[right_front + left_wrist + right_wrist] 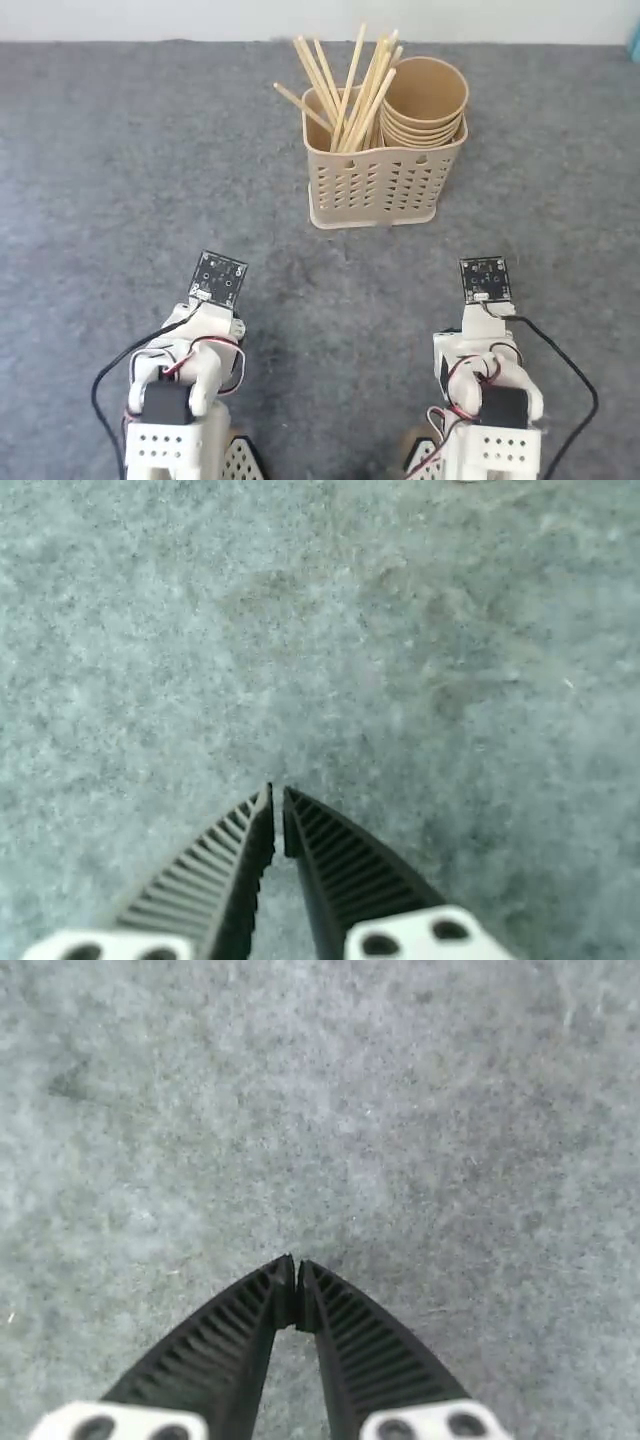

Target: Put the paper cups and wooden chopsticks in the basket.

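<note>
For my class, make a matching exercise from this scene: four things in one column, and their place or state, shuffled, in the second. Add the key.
Column A
1 paper cups
2 wooden chopsticks
3 basket
4 left claw

Column B
a shut, over bare carpet
b stacked in the basket's right half
c standing on the carpet, holding things
d sticking up from the basket's left half

Pairs: 1-b, 2-d, 3-c, 4-a
</note>
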